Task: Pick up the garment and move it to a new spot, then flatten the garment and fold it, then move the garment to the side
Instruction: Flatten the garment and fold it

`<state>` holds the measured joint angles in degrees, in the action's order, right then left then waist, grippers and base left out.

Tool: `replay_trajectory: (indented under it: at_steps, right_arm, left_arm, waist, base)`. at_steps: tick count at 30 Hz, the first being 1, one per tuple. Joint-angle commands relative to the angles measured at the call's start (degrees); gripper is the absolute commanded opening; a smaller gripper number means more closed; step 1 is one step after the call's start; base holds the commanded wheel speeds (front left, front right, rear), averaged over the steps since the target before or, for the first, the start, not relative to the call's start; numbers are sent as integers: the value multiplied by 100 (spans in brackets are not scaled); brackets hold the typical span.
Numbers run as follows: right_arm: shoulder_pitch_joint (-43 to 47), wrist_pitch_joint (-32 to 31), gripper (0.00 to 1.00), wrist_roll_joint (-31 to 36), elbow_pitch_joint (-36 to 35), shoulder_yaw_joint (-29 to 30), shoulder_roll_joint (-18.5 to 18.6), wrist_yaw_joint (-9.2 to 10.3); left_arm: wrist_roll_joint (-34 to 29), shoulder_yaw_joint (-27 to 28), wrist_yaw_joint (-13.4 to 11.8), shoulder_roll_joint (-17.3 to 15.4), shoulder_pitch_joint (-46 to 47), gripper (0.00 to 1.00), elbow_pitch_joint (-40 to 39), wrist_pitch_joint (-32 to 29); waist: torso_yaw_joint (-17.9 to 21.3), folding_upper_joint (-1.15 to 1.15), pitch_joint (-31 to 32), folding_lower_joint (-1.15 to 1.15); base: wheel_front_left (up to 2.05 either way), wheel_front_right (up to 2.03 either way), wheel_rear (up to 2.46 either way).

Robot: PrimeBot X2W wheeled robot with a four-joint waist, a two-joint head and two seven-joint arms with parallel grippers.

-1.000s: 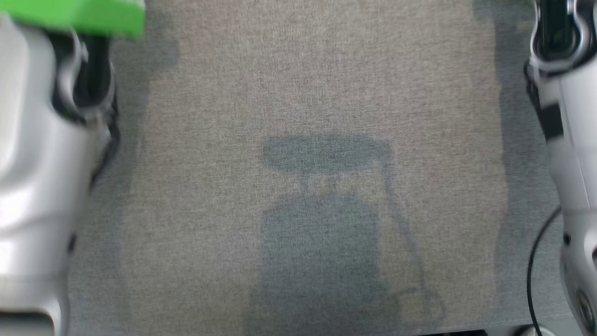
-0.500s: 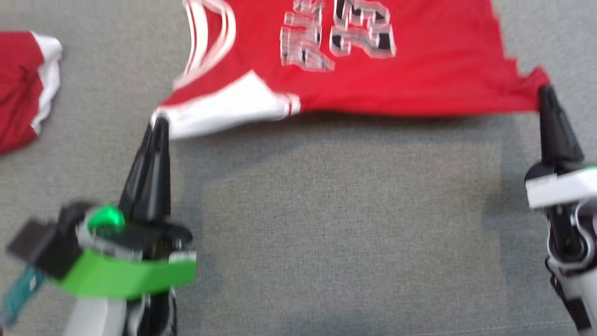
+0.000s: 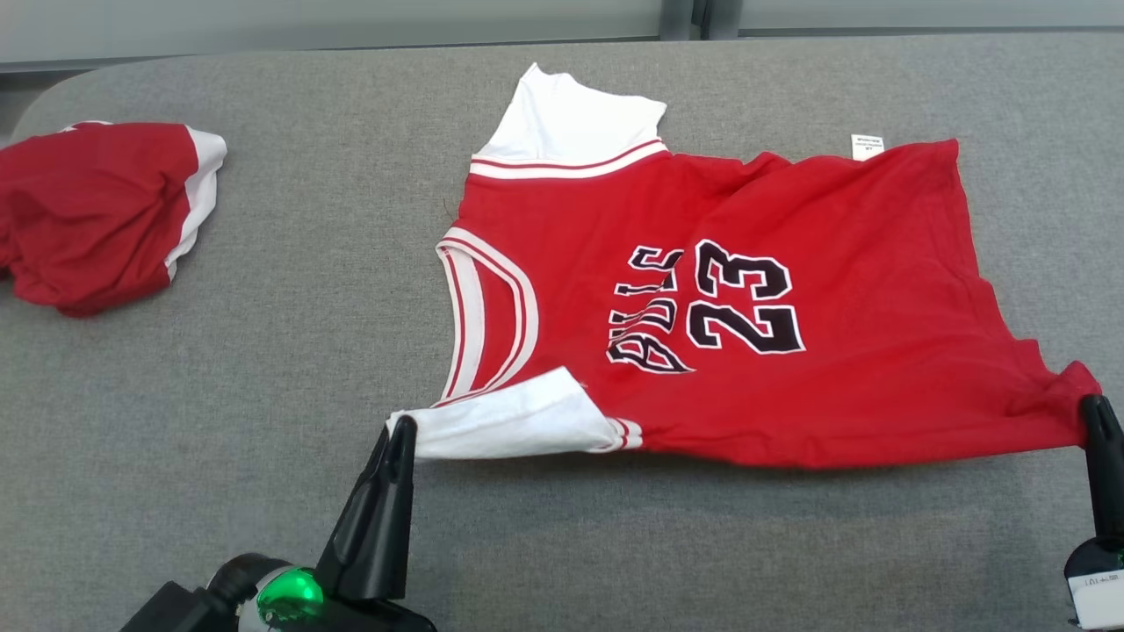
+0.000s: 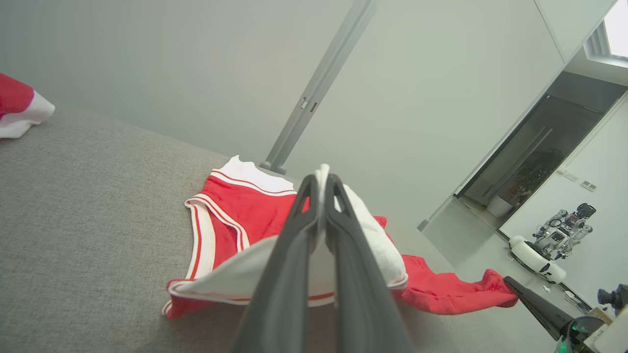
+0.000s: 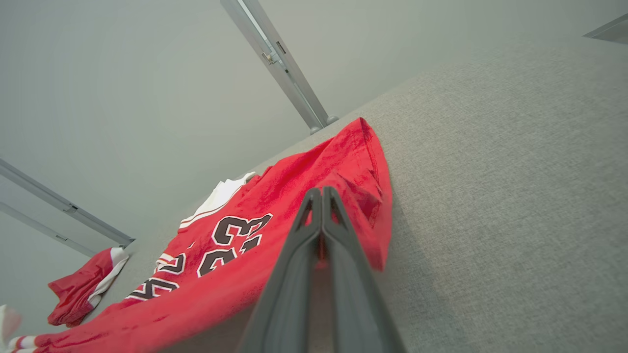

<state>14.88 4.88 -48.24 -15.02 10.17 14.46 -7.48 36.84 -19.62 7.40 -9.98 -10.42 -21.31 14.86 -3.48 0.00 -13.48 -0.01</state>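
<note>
Long black tapered fingers [image 3: 379, 518], green wrist light [image 3: 288, 597]

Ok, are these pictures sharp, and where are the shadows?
Head view: sharp, evenly lit, soft shadow beneath the red-and-white jersey on the grey fabric table. Left wrist view: left gripper blurs near the lens. Right wrist view: the jersey's nearest hem is soft.

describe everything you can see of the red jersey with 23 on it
The red jersey looks like soft knit, with white sleeves, striped neckline trim and black 23 lettering. It lies printed side up, mostly spread on the grey table, neck toward the robot's left, slightly wrinkled. The left gripper is shut on the near white sleeve, the right gripper on the near hem corner. A small white label shows at the far hem.
</note>
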Motion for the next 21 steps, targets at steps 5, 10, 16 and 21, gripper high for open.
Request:
replay_trajectory:
  at_steps: [5,10,16,21]
  right_arm:
    - [-468,-319,0,154,-117,-21,-174,-2]
    - [-1171,-477,0,354,394,-276,-74,-2]
    - [-1502,-360,0,369,922,-60,-56,-2]
    - [-1593,-244,0,379,1085,153,-25,-2]
  left_arm:
    - [158,-249,15,-370,872,0,112,-406]
    - [253,-426,16,-486,1997,0,490,-862]
    - [413,-442,15,-422,2905,0,1056,-1065]
    - [343,-446,15,-330,3462,0,1808,-920]
  waist:
    - [330,0,-630,1]
    - [564,0,-1150,1]
    - [664,0,-1357,1]
    - [768,0,-1376,1]
  base:
    - [0,0,0]
    - [0,0,0]
    - [0,0,0]
    - [0,0,0]
